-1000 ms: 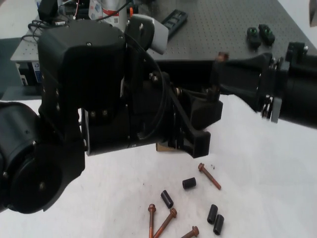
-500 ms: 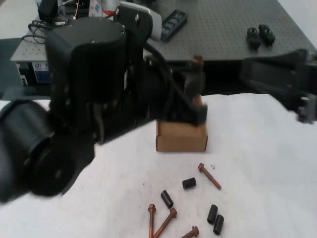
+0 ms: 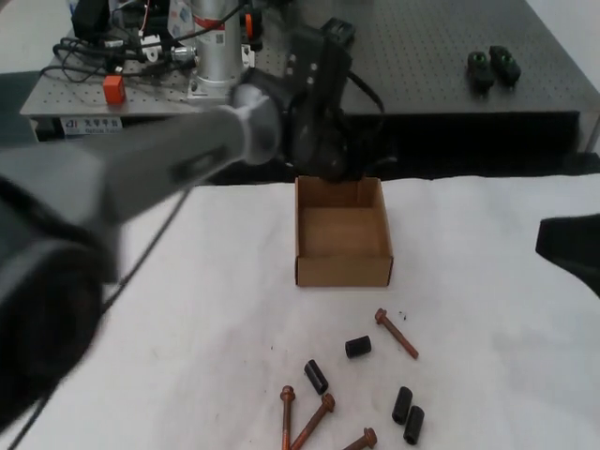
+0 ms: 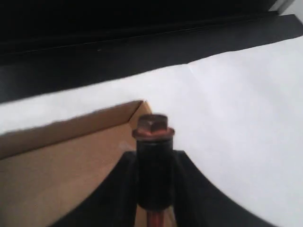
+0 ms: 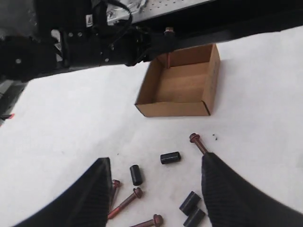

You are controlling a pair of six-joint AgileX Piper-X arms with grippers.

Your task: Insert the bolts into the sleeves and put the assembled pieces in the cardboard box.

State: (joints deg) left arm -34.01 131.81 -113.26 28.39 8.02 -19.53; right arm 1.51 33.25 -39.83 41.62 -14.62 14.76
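Note:
My left gripper (image 4: 154,158) is shut on an assembled piece: a copper bolt (image 4: 152,127) pushed through a black sleeve (image 4: 152,177). It hangs over the far edge of the open cardboard box (image 3: 342,267), just above one back corner; from the right wrist view the bolt's shank (image 5: 168,60) points down into the box (image 5: 177,108). My left gripper (image 3: 349,167) sits at the end of the long arm crossing the high view. Several loose bolts (image 3: 397,334) and sleeves (image 3: 357,346) lie on the white cloth in front of the box. My right gripper (image 5: 155,158) is open above them, holding nothing.
The right arm (image 3: 572,246) shows as a dark shape at the bench's right side. A perforated metal table (image 3: 422,56) with cables and small black parts (image 3: 492,66) stands behind the white cloth (image 3: 487,328). There is bare cloth on both sides of the box.
The left arm has swung forward, away from the camera, carrying the piece to the box's far edge. The right arm has pulled back to the right edge.

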